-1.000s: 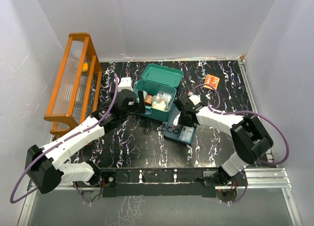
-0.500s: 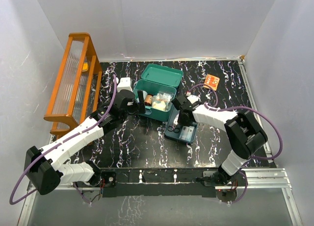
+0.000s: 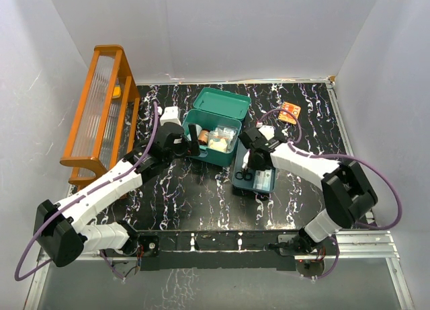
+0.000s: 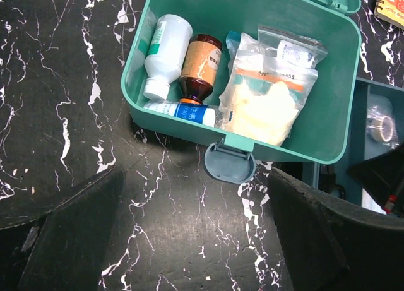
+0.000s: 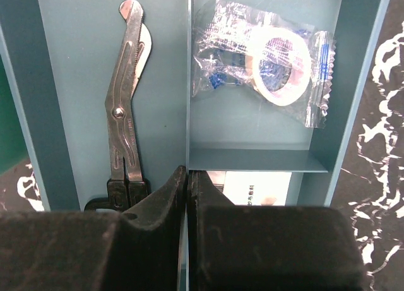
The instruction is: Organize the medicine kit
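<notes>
The teal medicine kit box (image 3: 195,115) stands open at the table's middle, its lid (image 3: 222,103) tilted back. In the left wrist view the box (image 4: 134,64) holds a white bottle (image 4: 165,54), a brown bottle (image 4: 199,67), a tube and bagged gauze (image 4: 265,95). My left gripper (image 3: 180,140) is open and empty above the table, just in front of the box's latch (image 4: 230,163). The matching tray insert (image 3: 267,183) lies to the right of the box. My right gripper (image 5: 188,174) is shut on the tray's middle divider. The tray (image 5: 76,83) holds metal shears (image 5: 123,108), bagged tape (image 5: 271,64) and a paper packet (image 5: 252,187).
An orange wooden rack (image 3: 101,115) stands along the left wall. A small orange pack (image 3: 290,111) lies at the back right and shows in the left wrist view (image 4: 391,4). The white object (image 3: 171,113) left of the box is part of my left arm. White walls close in the table.
My right gripper has shifted the tray a little to the right, away from the box, and turned it squarer to the table. The left arm has barely moved.
</notes>
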Controlling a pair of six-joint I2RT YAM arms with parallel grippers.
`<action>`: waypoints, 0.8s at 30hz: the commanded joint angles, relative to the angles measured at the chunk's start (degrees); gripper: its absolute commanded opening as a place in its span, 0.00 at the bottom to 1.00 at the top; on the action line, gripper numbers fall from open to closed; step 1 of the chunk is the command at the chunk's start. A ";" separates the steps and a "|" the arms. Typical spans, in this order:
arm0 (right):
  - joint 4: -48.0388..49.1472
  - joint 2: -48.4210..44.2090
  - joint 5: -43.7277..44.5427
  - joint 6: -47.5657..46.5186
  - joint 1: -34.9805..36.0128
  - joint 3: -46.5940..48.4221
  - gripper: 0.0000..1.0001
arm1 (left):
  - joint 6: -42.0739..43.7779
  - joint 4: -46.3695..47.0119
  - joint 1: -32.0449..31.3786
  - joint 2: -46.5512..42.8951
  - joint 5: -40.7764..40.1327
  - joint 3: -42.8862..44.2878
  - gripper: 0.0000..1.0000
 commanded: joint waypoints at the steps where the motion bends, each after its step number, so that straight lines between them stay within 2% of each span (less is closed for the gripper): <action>1: -3.00 -5.39 2.28 -3.84 -0.39 3.35 0.00 | -1.61 0.69 0.85 1.04 1.32 1.26 0.95; 4: -6.08 -7.57 2.24 -4.77 -0.63 4.11 0.00 | -0.27 2.19 1.00 2.39 3.84 3.02 0.95; 8: -8.57 -11.72 1.71 -5.04 -1.19 3.87 0.00 | 8.46 9.26 0.94 6.24 20.03 6.24 0.88; 12: -10.67 -15.03 1.54 -4.91 -2.24 3.27 0.00 | 10.05 11.88 0.93 13.35 27.38 10.70 0.85; 17: -12.18 -18.00 1.31 -4.77 -3.74 3.38 0.00 | 10.86 14.45 -0.13 22.19 36.85 15.71 0.72; 19: -12.76 -18.51 1.11 -5.05 -4.14 4.10 0.00 | 11.31 14.12 -0.89 24.35 38.43 17.01 0.68; 24: -16.61 -18.60 1.85 -5.40 -4.20 9.33 0.00 | 11.18 11.20 -1.50 25.60 41.24 17.05 0.50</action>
